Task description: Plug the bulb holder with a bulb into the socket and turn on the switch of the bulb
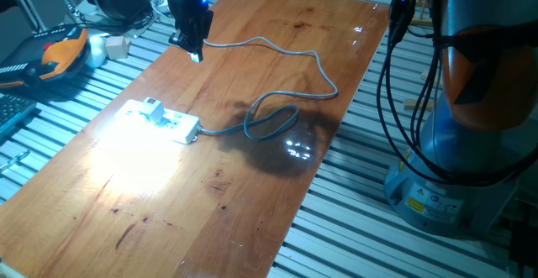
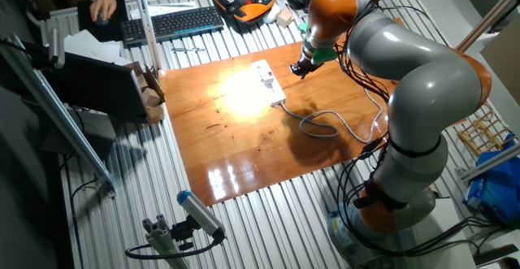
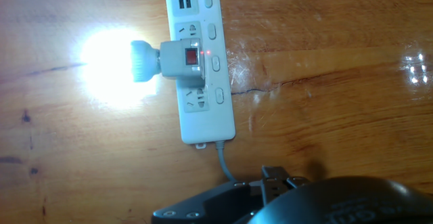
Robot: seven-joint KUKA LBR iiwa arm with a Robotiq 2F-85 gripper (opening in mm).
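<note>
My jaws [image 1: 195, 53]: hanging free above the tabletop [image 1: 252, 202], holding nothing; fully closed.
Grey cable [image 3: 223, 162]: nearest, running from me toward 12 o'clock.
Socket [image 3: 200, 82]: flat on the tabletop at 11 o'clock, long axis 12-to-6.
Bulb holder [image 3: 184, 60]: seated mid-strip, red mark up.
Bulb [image 3: 111, 65]: farthest left, pointing to 9 o'clock, lit.
Judgement: task looks complete.
</note>
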